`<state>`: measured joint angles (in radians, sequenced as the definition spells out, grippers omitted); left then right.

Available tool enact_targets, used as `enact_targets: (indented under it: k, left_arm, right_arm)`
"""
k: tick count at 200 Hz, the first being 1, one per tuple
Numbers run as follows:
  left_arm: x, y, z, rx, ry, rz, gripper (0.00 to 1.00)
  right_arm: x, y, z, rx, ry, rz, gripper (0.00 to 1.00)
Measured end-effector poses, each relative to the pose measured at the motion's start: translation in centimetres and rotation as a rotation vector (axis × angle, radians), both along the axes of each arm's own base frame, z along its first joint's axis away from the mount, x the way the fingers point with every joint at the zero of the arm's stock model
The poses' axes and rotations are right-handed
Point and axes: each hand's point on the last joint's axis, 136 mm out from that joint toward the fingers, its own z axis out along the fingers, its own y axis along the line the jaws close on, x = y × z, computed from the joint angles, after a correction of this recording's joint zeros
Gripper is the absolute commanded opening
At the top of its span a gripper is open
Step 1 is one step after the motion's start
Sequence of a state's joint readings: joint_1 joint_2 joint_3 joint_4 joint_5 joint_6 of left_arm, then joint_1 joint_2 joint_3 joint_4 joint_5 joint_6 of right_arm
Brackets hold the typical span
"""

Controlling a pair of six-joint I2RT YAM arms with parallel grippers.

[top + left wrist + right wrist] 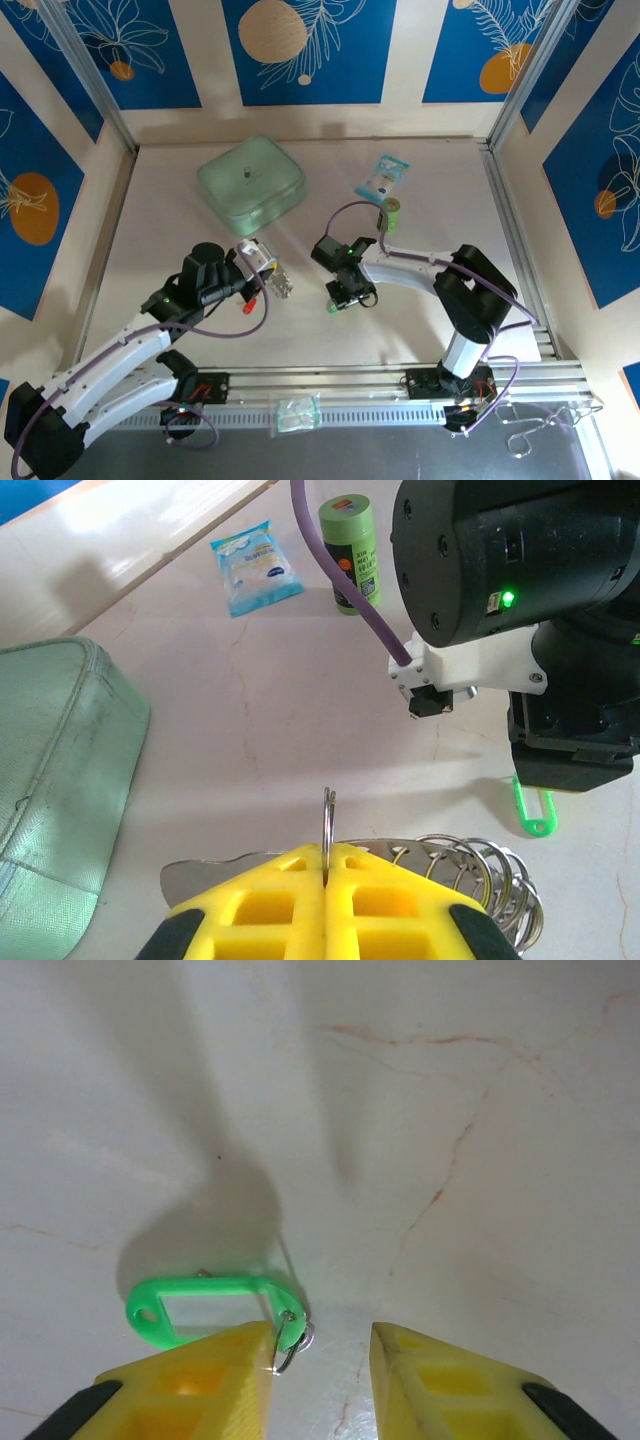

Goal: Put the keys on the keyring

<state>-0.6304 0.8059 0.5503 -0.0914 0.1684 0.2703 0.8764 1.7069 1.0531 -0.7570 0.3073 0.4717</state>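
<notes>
Where the left arm reaches: left gripper pinching the keyring by its edge.
Right gripper: jaws apart, straddling the green key's small ring.
Green key: flat on table, mid-scene.
Red key: just near of left gripper.

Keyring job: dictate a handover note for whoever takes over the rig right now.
The left gripper is shut on the keyring.
The right gripper is open, low over the table; the green key lies beside its jaws, ungripped.
The red key sits by the left gripper; whether it is on the ring, I cannot tell.
Done: keyring held.
Left: grip the green key, thread it on.
</notes>
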Motion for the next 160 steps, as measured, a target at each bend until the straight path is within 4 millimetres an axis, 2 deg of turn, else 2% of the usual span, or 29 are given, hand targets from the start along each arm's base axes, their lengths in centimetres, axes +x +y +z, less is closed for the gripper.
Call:
enact_targets:
  k: [108, 160]
  left_arm:
    - [-0.17, -0.18, -0.01, -0.004, 0.004, -0.013, 0.00]
    - [-0.17, -0.18, -0.01, -0.004, 0.004, -0.013, 0.00]
  right_arm:
    - [-0.56, -0.03, -0.04, 0.001, 0.027, 0.011, 0.15]
    - [-0.60, -0.06, -0.06, -0.001, 0.029, 0.011, 0.15]
